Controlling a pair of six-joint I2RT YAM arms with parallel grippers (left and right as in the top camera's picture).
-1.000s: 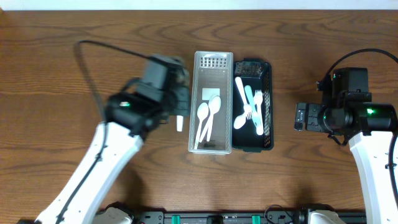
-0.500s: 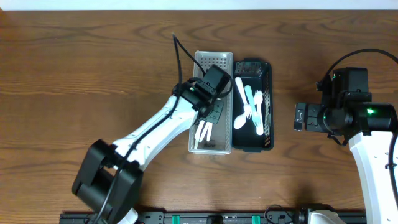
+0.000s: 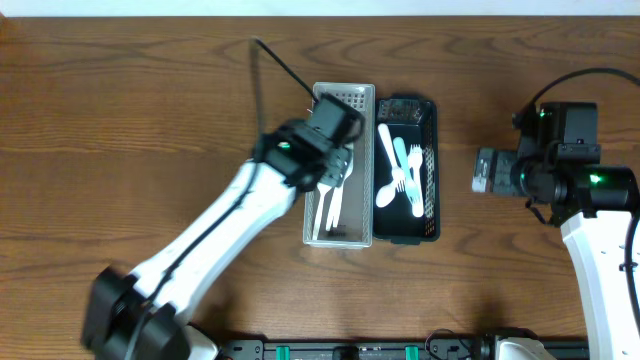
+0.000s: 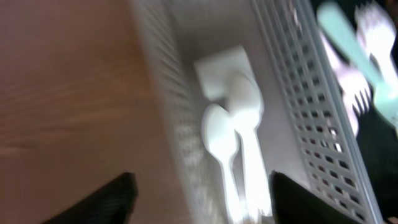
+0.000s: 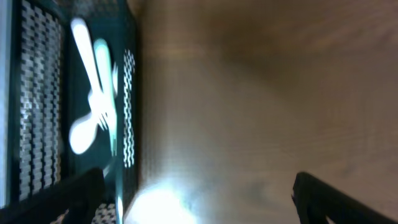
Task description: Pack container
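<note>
A grey perforated container (image 3: 345, 97) lies at mid-table with white spoons (image 3: 328, 206) inside. Beside it on the right sits a black basket (image 3: 431, 170) holding white and teal forks and spoons (image 3: 400, 176). My left gripper (image 3: 338, 172) hovers over the grey container's left half. In the left wrist view it (image 4: 202, 205) is open, with the white spoons (image 4: 239, 140) lying in the container (image 4: 311, 124) below and nothing between its fingers. My right gripper (image 3: 486, 170) is open over bare wood, right of the black basket (image 5: 127, 93).
A white rectangular label (image 4: 221, 65) lies on the grey container's floor under the spoon bowls. Brown wooden tabletop (image 3: 120, 130) stretches to both sides. The left arm's cable (image 3: 280, 65) arcs above the table behind the container.
My left arm swung from the container's left side to over it, and its gripper went from shut on a white utensil to open. The right gripper shifted slightly.
</note>
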